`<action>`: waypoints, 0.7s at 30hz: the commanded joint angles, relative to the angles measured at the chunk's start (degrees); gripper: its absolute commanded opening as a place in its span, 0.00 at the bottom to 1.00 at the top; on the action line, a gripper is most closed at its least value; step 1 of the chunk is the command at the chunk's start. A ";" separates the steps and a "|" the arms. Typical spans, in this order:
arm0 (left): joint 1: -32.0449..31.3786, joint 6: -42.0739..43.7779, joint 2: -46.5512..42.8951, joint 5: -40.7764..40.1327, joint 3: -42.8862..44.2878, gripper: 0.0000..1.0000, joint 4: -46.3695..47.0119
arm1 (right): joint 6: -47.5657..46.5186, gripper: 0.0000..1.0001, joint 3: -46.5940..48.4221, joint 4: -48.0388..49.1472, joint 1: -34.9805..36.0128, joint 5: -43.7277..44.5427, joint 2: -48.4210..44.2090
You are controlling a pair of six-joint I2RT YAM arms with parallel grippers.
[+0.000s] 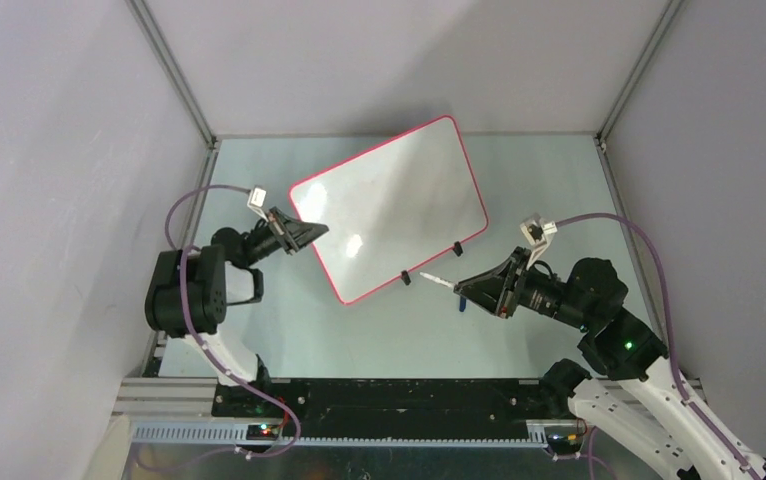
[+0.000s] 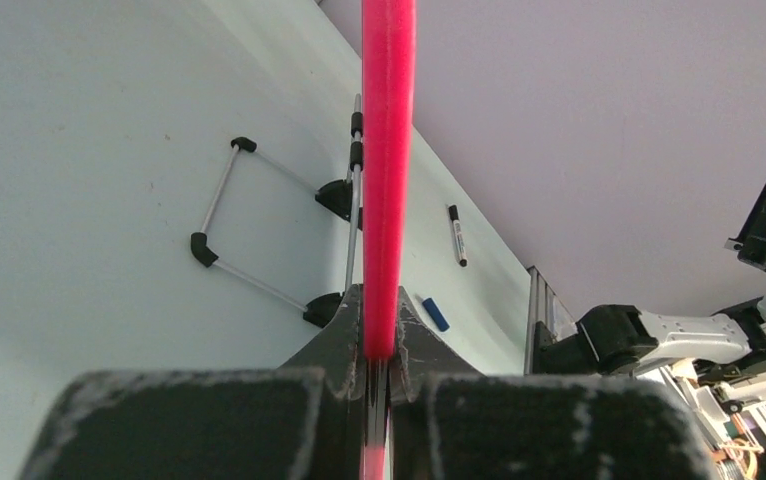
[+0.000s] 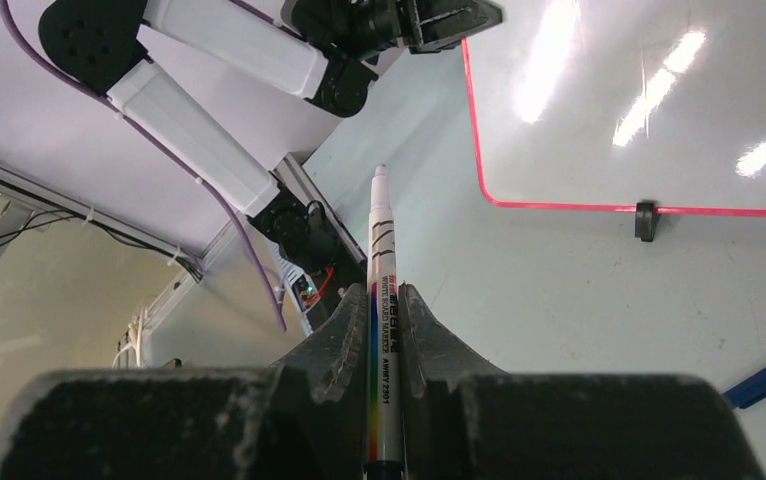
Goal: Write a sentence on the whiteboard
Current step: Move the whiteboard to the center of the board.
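As left gripper pinches the whiteboard, right gripper holds a marker.

Bright, even light from above. Glare streaks mark the whiteboard in the right wrist view, with smaller spots in the top view. Shadows on the table are faint. Wrist views blur nearest the lens.

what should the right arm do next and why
Probably ease the marker forward until its tip meets the whiteboard. The board is blank, the left gripper clamps its rim, and the right gripper holds the uncapped marker short of the lower edge.
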 commanded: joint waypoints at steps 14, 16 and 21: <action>-1.80 3.63 -8.69 -4.15 -5.20 0.98 1.52 | -0.64 0.00 2.26 -2.17 0.75 6.94 -0.67; -1.82 4.61 -10.12 -5.17 -5.27 0.99 -0.37 | -0.47 0.00 2.26 -2.38 0.77 8.39 -0.59; -1.12 15.97 -19.31 -12.49 -6.64 0.99 -15.02 | -0.60 0.00 2.28 -1.67 0.79 9.92 -0.62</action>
